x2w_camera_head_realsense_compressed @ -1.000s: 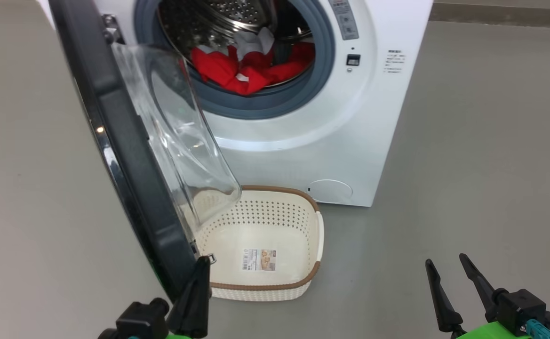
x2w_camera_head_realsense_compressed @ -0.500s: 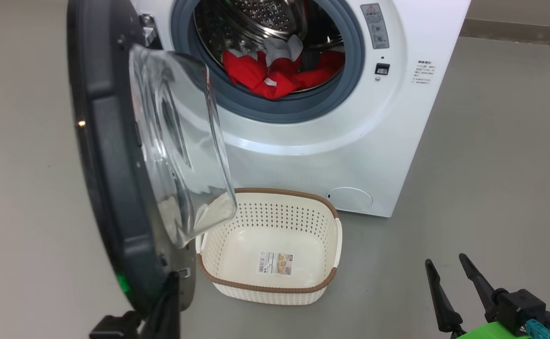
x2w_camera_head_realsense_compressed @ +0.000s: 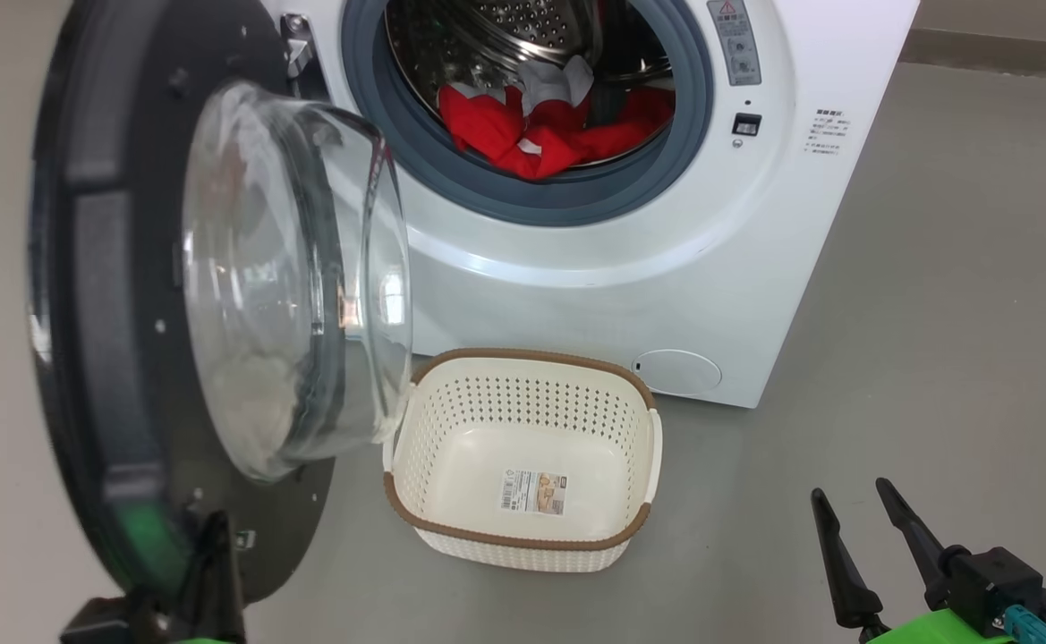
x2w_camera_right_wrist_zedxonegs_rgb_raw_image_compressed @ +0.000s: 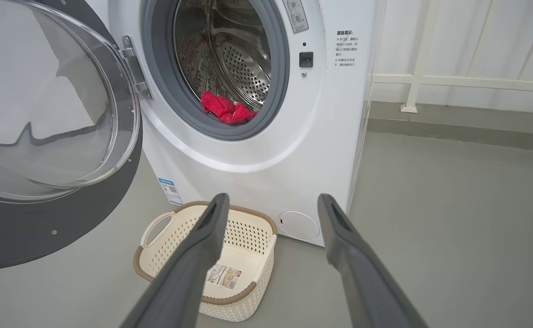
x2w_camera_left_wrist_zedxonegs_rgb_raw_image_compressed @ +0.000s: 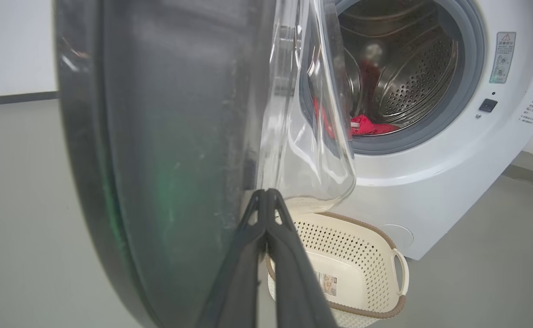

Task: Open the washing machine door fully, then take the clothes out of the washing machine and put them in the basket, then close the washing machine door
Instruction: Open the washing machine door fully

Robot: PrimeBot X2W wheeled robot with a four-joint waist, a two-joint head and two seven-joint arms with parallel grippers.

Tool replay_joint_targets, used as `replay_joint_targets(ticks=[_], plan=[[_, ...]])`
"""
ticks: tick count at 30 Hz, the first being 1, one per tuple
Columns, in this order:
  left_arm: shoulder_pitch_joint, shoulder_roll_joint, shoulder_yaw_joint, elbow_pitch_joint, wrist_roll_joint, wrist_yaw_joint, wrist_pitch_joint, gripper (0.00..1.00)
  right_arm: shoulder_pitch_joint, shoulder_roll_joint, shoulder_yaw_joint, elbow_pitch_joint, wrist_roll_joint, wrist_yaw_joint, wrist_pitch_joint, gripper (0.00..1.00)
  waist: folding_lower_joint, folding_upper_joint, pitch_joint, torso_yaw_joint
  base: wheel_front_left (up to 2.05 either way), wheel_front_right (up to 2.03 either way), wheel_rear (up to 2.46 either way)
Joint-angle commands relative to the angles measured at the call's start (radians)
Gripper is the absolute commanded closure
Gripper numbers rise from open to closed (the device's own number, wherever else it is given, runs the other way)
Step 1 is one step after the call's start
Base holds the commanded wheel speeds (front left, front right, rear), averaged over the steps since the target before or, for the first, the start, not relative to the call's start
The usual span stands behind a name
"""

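Note for you: one washing machine (x2w_camera_head_realsense_compressed: 576, 268), one door (x2w_camera_head_realsense_compressed: 102, 313) swung open. One heap of red clothes (x2w_camera_head_realsense_compressed: 549, 134) in the drum (x2w_camera_head_realsense_compressed: 505, 27). One basket (x2w_camera_head_realsense_compressed: 523, 539) on the floor (x2w_camera_head_realsense_compressed: 934, 313) before the machine. Left gripper (x2w_camera_left_wrist_zedxonegs_rgb_raw_image_compressed: 266, 196) pinched closed beside the door rim; right gripper (x2w_camera_head_realsense_compressed: 849, 487) spread wide.

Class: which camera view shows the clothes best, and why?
The head view: the clothes lie unobstructed, red and white parts both visible. The right wrist view shows a smaller red heap; the left wrist view shows them partly behind the washing machine door glass.
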Motion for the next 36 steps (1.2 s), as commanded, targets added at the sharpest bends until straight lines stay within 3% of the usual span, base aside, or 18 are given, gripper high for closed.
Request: replay_joint_targets(ticks=[1, 11, 36], plan=[[-0.027, 0.037, 0.068, -0.005, -0.007, 0.009, -0.012, 1.00, -0.031, -0.013, 0.017, -0.030, -0.013, 0.000, -0.005, 0.00, 0.0000, 0.0000, 0.002, 0.000, 0.00, 0.00, 0.00], [-0.052, 0.056, 0.190, 0.054, -0.036, -0.013, -0.034, 1.00, -0.042, -0.013, 0.007, -0.044, -0.026, 0.000, 0.009, 0.00, 0.0000, 0.0000, 0.031, -0.003, 0.00, 0.00, 0.00], [-0.193, 0.005, 0.609, 0.272, 0.063, -0.191, -0.040, 1.00, -0.088, -0.013, -0.032, -0.124, -0.070, 0.000, 0.048, 0.00, 0.0000, 0.0000, 0.153, -0.009, 0.00, 0.00, 0.00]])
